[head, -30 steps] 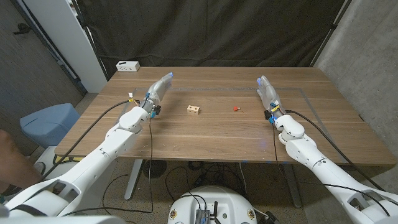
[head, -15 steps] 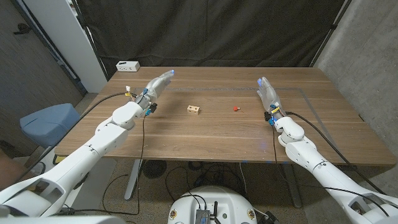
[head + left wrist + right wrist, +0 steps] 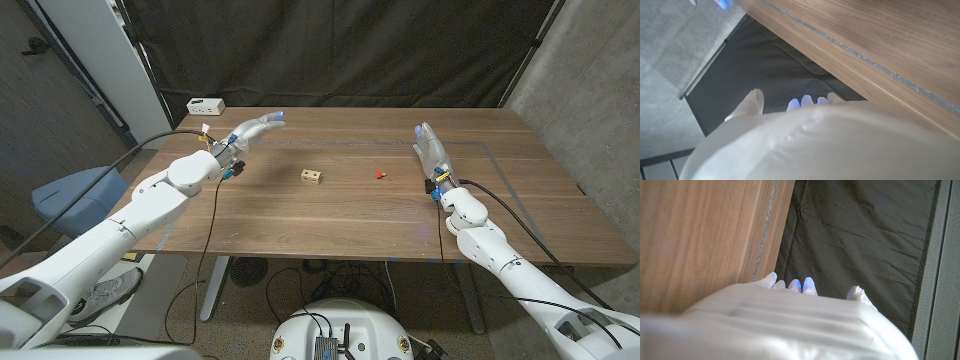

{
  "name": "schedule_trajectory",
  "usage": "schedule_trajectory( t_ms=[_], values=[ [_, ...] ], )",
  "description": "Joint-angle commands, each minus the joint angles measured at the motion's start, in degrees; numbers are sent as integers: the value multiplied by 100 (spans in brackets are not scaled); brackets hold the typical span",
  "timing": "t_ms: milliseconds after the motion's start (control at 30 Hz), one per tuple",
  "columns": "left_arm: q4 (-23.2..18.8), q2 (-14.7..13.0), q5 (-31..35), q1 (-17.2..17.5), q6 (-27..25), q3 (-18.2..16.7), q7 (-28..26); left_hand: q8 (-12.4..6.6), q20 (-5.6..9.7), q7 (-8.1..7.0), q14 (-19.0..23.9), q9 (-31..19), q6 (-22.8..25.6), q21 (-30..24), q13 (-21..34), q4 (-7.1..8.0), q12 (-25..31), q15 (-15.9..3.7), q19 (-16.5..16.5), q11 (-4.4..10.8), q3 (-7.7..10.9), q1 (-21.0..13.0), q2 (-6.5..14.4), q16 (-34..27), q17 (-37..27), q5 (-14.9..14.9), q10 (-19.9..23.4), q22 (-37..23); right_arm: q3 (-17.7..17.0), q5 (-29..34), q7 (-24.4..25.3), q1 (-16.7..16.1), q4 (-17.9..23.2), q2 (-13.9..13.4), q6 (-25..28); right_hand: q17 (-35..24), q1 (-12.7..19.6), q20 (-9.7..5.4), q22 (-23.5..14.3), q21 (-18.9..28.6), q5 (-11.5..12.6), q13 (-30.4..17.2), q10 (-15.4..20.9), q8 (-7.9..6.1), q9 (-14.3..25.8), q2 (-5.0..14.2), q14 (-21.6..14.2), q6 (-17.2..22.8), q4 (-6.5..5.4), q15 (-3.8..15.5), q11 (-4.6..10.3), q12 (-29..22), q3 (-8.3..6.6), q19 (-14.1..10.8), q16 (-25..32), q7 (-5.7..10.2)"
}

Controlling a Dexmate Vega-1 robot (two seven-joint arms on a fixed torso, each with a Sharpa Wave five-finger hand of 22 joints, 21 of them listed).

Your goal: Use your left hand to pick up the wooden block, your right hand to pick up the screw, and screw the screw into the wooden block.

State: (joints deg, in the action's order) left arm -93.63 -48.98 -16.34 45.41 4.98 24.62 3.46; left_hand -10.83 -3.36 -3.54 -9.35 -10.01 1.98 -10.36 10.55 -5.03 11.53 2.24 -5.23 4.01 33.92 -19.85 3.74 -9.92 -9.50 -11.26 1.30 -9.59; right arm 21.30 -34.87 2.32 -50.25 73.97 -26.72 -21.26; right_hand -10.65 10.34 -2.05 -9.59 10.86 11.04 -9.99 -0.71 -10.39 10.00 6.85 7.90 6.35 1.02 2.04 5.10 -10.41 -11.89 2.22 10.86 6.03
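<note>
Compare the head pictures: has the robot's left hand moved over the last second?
Yes. The left hand has shifted slightly up and sideways above the table and turned toward the wooden block, which has stayed put.

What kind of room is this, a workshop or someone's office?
Most likely a robot test lab: a black curtain hangs as a backdrop behind the wooden table, loose cables trail underneath it, and only a small wooden block and screw are set out.

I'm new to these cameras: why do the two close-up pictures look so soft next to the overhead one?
Head view: evenly lit and sharp, wooden block and screw crisp. Left wrist view: left hand a blurred white mass, too near the lens. Right wrist view: right hand likewise soft, the dark curtain sharper.
</note>
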Motion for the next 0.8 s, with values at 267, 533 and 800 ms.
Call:
schedule_trajectory(
  t_ms=[267,533,800],
  values=[
    [-889,-757,1336,-476,-796,192,338,-143,-129,-136,143,-36,278,-59,43,-450,122,22,110,208,53,-484,-165,-62,-24,-68,211,-13,-1,-77,-121,237,-463,193,-148,-7,43,-201,-15,42,30,-32,42,-29,28,-43,-24,37,38,63,22,-39,-39,-16,48,-43],
    [-1266,-975,1941,-573,-1057,273,479,-187,-168,-183,195,-43,408,-60,55,-531,161,30,153,246,42,-651,-274,-71,-26,-45,339,-11,-5,-90,-121,272,-570,247,-194,-7,46,-201,-14,42,31,-33,45,-29,29,-40,-33,35,43,65,19,-38,-46,-28,50,-40],
    [-1606,-1120,2549,-726,-1334,412,814,-216,-162,-320,286,-49,513,-54,75,-568,202,-25,187,368,5,-871,-471,-86,-27,4,479,-10,9,-100,-145,324,-711,317,-240,-7,46,-196,-14,37,31,-34,39,-30,30,-39,-24,35,49,46,10,-34,-53,-30,44,-42]
  ],
)
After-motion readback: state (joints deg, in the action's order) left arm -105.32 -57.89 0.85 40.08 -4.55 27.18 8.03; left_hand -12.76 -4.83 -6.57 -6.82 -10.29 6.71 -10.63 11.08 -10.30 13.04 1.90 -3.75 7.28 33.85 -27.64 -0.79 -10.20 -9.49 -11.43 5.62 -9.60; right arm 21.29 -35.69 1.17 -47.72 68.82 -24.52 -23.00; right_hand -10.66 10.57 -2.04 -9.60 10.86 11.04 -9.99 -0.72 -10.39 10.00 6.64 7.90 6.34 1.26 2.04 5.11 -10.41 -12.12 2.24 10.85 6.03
